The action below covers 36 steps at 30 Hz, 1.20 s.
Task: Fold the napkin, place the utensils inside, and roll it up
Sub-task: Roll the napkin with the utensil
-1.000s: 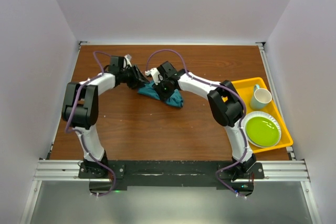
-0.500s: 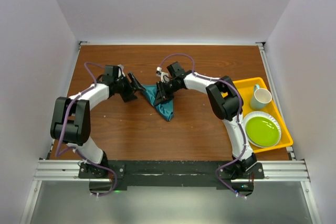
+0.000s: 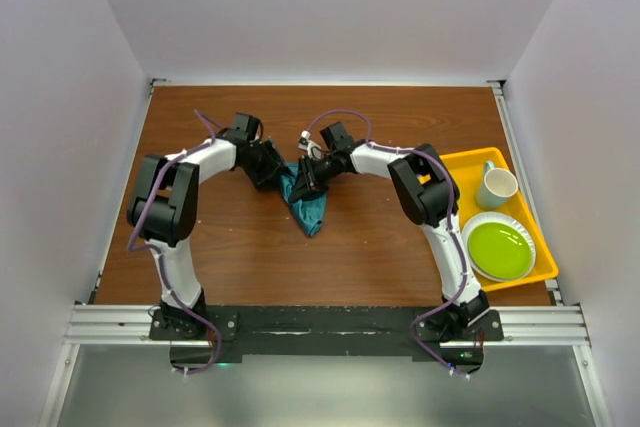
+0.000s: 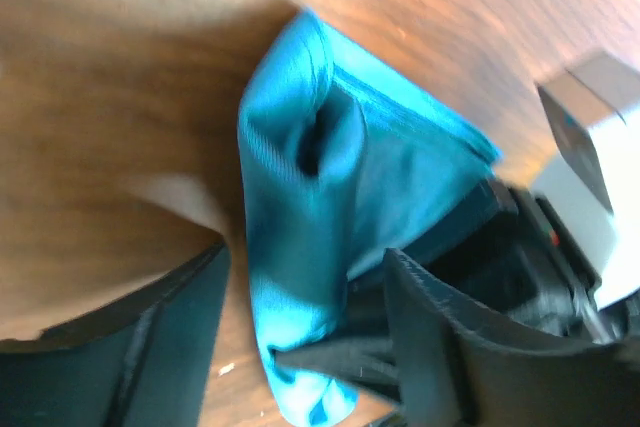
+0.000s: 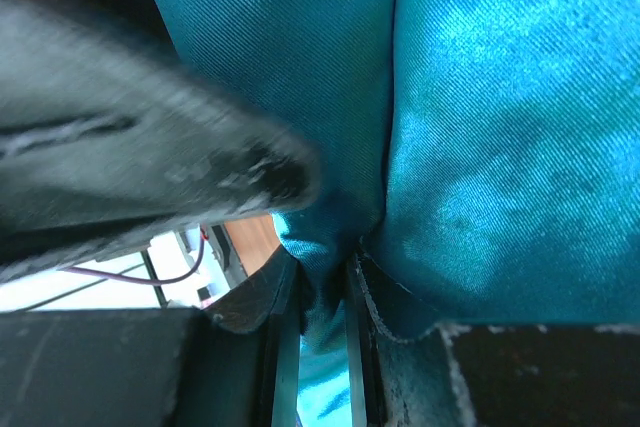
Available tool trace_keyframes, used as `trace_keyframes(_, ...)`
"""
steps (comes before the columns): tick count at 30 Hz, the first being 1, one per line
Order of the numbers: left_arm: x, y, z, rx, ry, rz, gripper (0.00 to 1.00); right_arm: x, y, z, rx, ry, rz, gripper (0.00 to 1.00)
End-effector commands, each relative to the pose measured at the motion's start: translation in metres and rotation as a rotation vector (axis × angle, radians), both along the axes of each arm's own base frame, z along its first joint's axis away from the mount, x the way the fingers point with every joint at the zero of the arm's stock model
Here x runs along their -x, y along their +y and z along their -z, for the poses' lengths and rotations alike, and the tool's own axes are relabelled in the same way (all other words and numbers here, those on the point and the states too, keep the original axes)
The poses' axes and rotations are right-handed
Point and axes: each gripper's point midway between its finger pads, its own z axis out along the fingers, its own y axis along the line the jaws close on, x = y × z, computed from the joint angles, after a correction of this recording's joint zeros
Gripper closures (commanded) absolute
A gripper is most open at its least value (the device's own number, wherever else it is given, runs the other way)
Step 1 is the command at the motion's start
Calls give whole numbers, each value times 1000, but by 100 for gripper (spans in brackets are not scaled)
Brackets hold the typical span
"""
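Teal napkin (image 3: 310,209) sits bunched at mid tabletop (image 3: 380,237), pinched tight in my right fingers (image 3: 312,177). My left fingers (image 4: 170,337) gape wide around it. Best to close left on the folded cloth, then let go with the right.

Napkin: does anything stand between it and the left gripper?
The right gripper's fingers partly do. The left gripper is open with the napkin between its fingers; the right gripper pinches the cloth from the opposite side.
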Motion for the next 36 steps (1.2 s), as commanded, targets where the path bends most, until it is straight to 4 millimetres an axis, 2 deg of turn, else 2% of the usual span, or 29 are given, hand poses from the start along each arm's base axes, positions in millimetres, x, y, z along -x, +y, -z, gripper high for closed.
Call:
trace_keyframes(1,-17,18,8,-158,27,-18,42,3,-3,21,44,51,22,80)
trace_keyframes(2,-15,22,14,-186,45,-11,45,3,-2,19,36,50,20,80)
trace_keyframes(5,-23,34,20,-263,23,19,64,1,-1,18,28,42,16,80)
trace_keyframes(6,-24,36,22,-274,22,22,73,2,-2,17,29,41,13,78)
trace_keyframes(8,-25,35,26,-275,19,41,81,3,-4,18,42,28,1,75)
trace_keyframes(9,-25,34,26,-267,22,47,93,3,-6,18,55,16,-6,74)
trace_keyframes(10,-24,32,28,-262,27,51,98,0,-7,16,62,-31,-26,70)
trace_keyframes(11,-23,31,29,-254,32,54,100,2,-12,16,93,-24,-32,68)
trace_keyframes(13,-21,26,29,-230,41,66,100,-1,-16,14,121,-76,-46,61)
trace_keyframes(17,-14,18,27,-182,73,75,100,-5,-23,-3,173,-187,-63,45)
trace_keyframes(18,-12,17,27,-175,84,71,100,-8,-23,-18,172,-234,-59,43)
trace_keyframes(20,-5,15,28,-163,118,54,100,-10,-24,-22,212,-311,-63,34)
trace_keyframes(21,-3,14,28,-156,130,47,100,-11,-22,-38,211,-369,-59,31)
trace_keyframes(22,2,15,30,-157,157,39,100,-15,-26,-35,259,-425,-55,28)
trace_keyframes(23,3,15,30,-155,171,28,100,-10,-20,-40,275,-474,-68,21)
trace_keyframes(24,4,15,30,-154,178,26,100,-10,-18,-49,287,-525,-67,20)
trace_keyframes(30,15,17,33,-161,240,10,100,-5,-12,-52,521,-841,-85,15)
trace_keyframes(31,17,18,32,-164,252,1,100,3,-2,-56,513,-888,-110,15)
trace_keyframes(36,25,21,35,-180,299,-11,100,-5,-3,-56,685,-1048,-67,17)
